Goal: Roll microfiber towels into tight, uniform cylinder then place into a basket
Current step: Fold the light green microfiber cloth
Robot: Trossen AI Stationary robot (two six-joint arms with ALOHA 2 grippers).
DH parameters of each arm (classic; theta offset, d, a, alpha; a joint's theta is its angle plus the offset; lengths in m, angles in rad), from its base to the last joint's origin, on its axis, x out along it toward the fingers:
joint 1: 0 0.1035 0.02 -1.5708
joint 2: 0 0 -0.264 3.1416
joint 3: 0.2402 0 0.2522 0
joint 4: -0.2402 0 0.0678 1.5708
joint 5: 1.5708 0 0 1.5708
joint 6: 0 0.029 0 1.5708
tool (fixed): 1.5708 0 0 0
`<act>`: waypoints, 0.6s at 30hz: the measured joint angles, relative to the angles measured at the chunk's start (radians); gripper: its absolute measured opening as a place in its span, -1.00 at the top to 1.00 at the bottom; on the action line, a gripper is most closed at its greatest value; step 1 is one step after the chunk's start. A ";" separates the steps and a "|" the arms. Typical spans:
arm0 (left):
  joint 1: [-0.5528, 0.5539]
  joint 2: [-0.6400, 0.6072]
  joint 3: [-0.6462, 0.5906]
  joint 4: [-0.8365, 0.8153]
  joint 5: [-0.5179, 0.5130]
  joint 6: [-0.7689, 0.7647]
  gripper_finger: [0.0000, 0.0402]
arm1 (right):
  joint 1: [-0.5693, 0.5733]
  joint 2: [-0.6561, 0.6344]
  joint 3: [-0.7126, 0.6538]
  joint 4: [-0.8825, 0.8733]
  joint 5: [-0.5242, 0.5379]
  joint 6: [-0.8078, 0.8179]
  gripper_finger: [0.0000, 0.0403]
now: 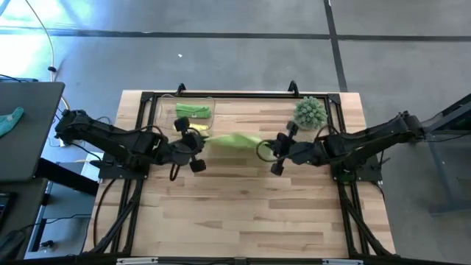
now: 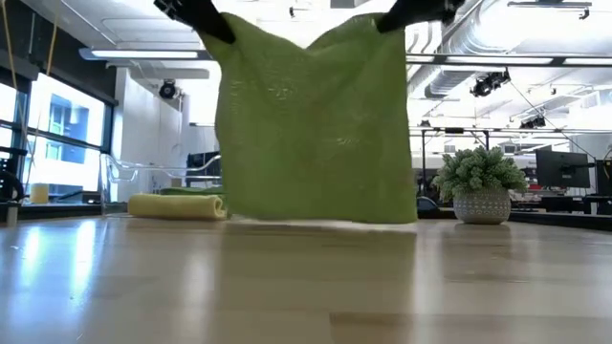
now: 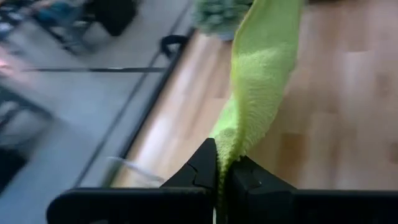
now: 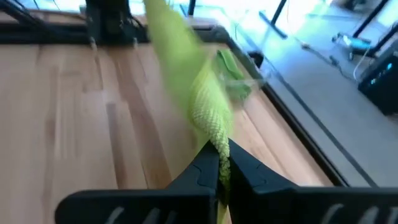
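Towel (image 2: 314, 124), light green, hanging flat as a broad sheet between the two hands, held by its upper corners. Fuzzy microfiber surface, nearly square in the low view, slightly creased near the top, lower edge just at the table (image 1: 243, 213), touching or barely above it, hard to tell. Seen from above only as a narrow green strip (image 1: 234, 139) stretched between the hands, over the far half of the table.

Left hand (image 3: 221, 171) pinched shut on one corner, cloth bunched and twisted where it leaves the fingers. Right hand (image 4: 221, 163) shut on the other corner in the same manner, cloth narrowing to a point at the fingertips.

Clear plastic basket (image 1: 163, 110) near the far left corner of the table, with a green towel roll (image 1: 193, 110) lying inside. Pale yellow towel roll (image 2: 178, 205) lying at the front inside the basket, close to the left hand. Spiky green plant in a pot (image 1: 310, 112) at the far right, well apart from the hanging towel.
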State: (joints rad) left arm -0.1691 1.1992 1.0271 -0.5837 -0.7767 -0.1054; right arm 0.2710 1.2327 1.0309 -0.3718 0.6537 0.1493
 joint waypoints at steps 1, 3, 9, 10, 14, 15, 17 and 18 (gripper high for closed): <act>-0.012 0.000 0.000 -0.002 0.023 -0.013 1.00 | 0.016 0.000 0.000 0.024 0.013 -0.001 1.00; -0.035 0.000 0.000 -0.009 0.051 -0.029 1.00 | 0.050 0.000 0.001 0.031 0.044 -0.009 1.00; -0.078 0.009 0.000 -0.024 0.057 -0.058 1.00 | 0.134 0.030 0.001 0.040 0.114 -0.046 1.00; -0.077 0.010 0.000 -0.027 0.057 -0.059 1.00 | 0.137 0.044 -0.008 0.053 0.127 -0.046 1.00; -0.050 0.049 -0.001 -0.033 0.060 -0.066 1.00 | 0.130 0.090 -0.155 0.258 0.134 -0.061 1.00; -0.041 0.061 -0.001 -0.034 0.061 -0.066 1.00 | 0.128 0.095 -0.198 0.317 0.134 -0.069 1.00; -0.020 0.080 -0.001 -0.032 0.053 -0.040 1.00 | 0.126 0.083 -0.276 0.442 0.158 -0.123 1.00; -0.004 0.090 -0.001 -0.029 0.050 -0.015 1.00 | 0.119 0.071 -0.307 0.503 0.180 -0.167 1.00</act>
State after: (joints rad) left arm -0.1736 1.2887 1.0264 -0.6123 -0.7267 -0.1204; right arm 0.3899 1.3038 0.7237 0.1313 0.8333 -0.0175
